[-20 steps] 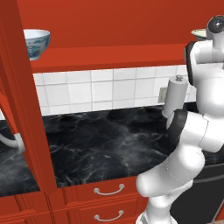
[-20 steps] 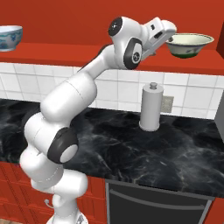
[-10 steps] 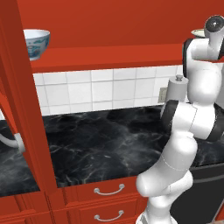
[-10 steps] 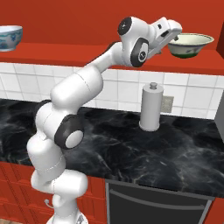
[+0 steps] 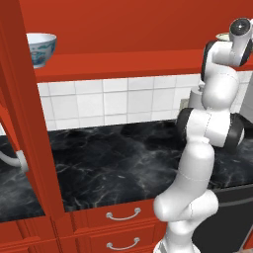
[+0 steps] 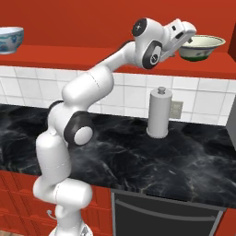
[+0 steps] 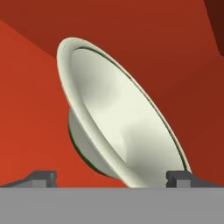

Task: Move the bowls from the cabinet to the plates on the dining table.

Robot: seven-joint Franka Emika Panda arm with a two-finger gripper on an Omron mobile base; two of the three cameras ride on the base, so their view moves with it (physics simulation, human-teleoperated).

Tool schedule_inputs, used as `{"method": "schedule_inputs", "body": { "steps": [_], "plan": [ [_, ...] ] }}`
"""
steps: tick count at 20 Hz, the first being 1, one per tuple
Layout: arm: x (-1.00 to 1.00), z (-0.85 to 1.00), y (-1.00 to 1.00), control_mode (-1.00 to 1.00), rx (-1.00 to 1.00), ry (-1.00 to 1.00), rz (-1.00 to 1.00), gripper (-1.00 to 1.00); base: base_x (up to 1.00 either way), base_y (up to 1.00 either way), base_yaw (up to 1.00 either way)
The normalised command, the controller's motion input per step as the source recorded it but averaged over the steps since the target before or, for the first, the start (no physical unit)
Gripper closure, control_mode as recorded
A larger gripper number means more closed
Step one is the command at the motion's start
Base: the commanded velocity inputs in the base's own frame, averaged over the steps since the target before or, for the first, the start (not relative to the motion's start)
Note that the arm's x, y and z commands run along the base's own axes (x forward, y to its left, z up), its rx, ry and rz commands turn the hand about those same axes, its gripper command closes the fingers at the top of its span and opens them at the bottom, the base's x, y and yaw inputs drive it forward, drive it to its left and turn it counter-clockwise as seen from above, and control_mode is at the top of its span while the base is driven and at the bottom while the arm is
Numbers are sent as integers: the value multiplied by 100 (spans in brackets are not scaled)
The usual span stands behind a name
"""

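Closer than a second earlier, my gripper [image 7: 111, 178] stood with jaws wide apart, straddling the rim of the matte cream-green round bowl [image 6: 201, 47], ready to clamp. Bowl rested upright on the red wooden cabinet's shelf [image 6: 92, 53], ungrasped.

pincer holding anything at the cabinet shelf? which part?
Nothing held. The pincer is open, its fingertips standing either side of the cream bowl's rim on the cabinet shelf, not closed on it.

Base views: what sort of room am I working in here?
A kitchen, rendered rather than real: a black marble counter under white wall tiles, red drawers below, and bowls on a red cabinet shelf.
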Motion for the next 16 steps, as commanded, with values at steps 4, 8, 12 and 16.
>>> {"method": "schedule_inputs", "body": {
  "steps": [4,8,12,16],
  "plan": [
    [25,-3,-14,-100,0,3,1,-100,0,0,0],
    [16,0,-3,-100,0,6,1,-100,0,0,0],
    [14,-2,-3,-100,0,6,2,-100,0,0,0],
    [15,-23,0,-100,0,1,2,-100,0,0,0]
  ]
}}
